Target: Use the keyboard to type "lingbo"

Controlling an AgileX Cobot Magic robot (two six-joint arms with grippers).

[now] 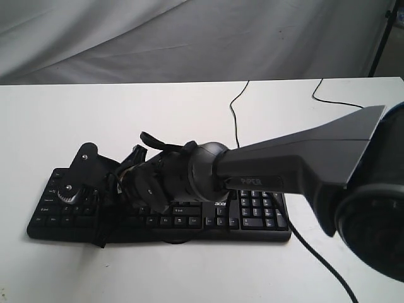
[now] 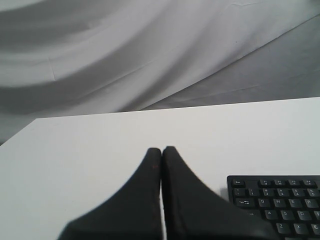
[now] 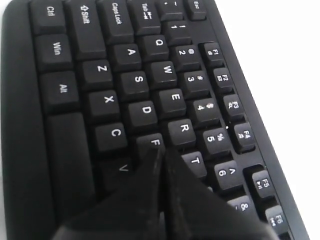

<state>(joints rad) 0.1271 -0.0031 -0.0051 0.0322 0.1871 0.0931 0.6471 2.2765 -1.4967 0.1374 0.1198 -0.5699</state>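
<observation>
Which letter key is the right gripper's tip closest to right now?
The F key: the tip of the shut right gripper overlaps its edge in the right wrist view, while D, R and C nearby lie clear.

White table (image 1: 189,271), wrinkled grey cloth backdrop (image 1: 189,38) hanging behind its far edge, thin dark pole (image 1: 381,43) at right

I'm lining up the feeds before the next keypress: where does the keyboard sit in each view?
Exterior view: the keyboard lies across the lower middle, its centre hidden by the right arm.
Left wrist view: only one end shows, in the lower right corner.
Right wrist view: it fills most of the picture, under the right gripper.
Shared landmark: the Esc-key corner.
</observation>
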